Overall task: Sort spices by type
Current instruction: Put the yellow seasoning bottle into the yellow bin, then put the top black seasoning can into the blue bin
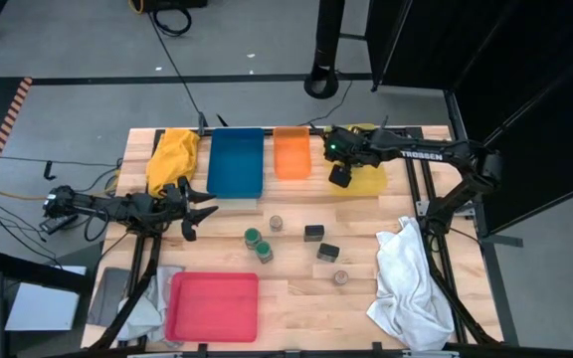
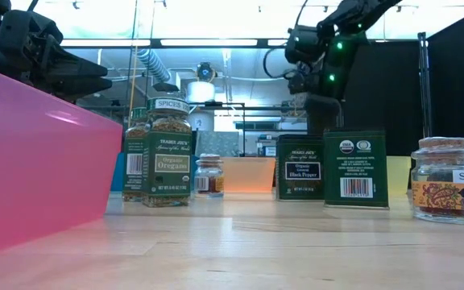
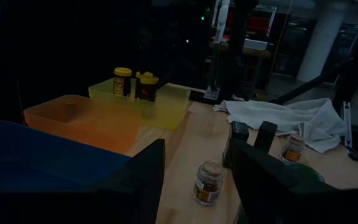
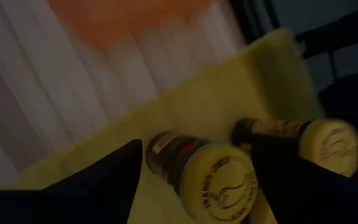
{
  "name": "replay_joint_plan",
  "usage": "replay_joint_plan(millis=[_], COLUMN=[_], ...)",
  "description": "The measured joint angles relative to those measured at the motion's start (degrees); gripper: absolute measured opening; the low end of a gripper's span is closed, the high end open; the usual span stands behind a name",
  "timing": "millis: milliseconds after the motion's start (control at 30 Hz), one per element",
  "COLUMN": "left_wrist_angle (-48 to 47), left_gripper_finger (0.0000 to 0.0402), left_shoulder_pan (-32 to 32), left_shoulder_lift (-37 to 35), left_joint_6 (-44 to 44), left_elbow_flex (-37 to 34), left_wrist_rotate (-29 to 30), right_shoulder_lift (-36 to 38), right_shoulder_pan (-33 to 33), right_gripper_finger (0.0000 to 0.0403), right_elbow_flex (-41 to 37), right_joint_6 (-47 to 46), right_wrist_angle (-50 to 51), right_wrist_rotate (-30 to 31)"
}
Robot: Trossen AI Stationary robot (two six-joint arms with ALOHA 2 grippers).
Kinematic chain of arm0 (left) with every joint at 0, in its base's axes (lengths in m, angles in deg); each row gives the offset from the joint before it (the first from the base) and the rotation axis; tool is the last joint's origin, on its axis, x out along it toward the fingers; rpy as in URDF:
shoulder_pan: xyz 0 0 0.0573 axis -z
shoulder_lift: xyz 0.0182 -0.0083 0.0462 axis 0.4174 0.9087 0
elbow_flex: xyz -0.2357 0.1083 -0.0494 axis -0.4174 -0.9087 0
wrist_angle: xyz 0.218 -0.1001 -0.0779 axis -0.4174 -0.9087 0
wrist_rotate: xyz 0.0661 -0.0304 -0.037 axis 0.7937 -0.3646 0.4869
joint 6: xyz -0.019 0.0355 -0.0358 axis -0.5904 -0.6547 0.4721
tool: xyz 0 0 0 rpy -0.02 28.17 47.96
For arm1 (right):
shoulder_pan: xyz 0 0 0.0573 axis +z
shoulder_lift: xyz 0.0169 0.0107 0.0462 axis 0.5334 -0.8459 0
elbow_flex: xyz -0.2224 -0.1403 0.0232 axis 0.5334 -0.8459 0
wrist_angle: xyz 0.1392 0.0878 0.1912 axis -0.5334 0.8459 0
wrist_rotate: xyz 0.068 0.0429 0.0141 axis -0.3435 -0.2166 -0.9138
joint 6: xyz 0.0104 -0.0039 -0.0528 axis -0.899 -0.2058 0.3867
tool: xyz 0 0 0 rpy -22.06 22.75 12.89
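Three yellow-lidded jars [image 3: 123,79] [image 3: 146,86] stand in the yellow tray [image 1: 371,181]. My right gripper [image 1: 339,177] hangs open above that tray's left end. In its wrist view the nearer jar [image 4: 219,180] shows between its spread fingers and another jar [image 4: 328,143] beside it. On the table's middle stand two green-lidded jars [image 1: 254,237] [image 1: 265,252], two black boxes [image 1: 313,232] [image 1: 328,252] and two tiny jars [image 1: 277,223] [image 1: 341,277]. My left gripper [image 1: 199,211] waits open to their left, above the table.
The blue tray [image 1: 235,161] and the orange tray [image 1: 291,151] line the far edge, with a yellow cloth [image 1: 172,159] to their left. A pink tray [image 1: 214,305] lies at the near edge. A white cloth [image 1: 411,278] covers the near right corner.
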Motion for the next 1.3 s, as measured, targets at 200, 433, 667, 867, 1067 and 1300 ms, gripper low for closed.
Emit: replay_joint_plan(millis=[200,433,667,867,1067,1300], left_wrist_angle=[0.0,0.0,0.0,0.0,0.0,0.0], left_gripper_finger=[0.0184,0.0184,0.0184,0.0184,0.0184,0.0184], left_shoulder_pan=[0.0,0.0,0.0,0.0,0.0,0.0], left_shoulder_lift=[0.0,0.0,0.0,0.0,0.0,0.0], left_joint_6=[0.0,0.0,0.0,0.0,0.0,0.0], left_elbow_flex=[0.0,0.0,0.0,0.0,0.0,0.0], left_wrist_rotate=[0.0,0.0,0.0,0.0,0.0,0.0], right_shoulder_lift=[0.0,0.0,0.0,0.0,0.0,-0.1], right_shoulder_pan=[3.1,8.2,11.6,14.4,21.3,27.8], right_gripper_finger=[0.0307,0.0308,0.0307,0.0308,0.0298,0.03], right_elbow_flex=[4.9,8.8,8.9,8.9,8.8,5.4], right_joint_6=[-0.2,-13.2,-21.5,-18.3,-4.7,-1.6], right_wrist_angle=[0.9,1.1,-1.5,-9.7,-6.5,-6.9], right_wrist_rotate=[0.2,-1.2,-9.0,-21.2,-22.1,-16.8])
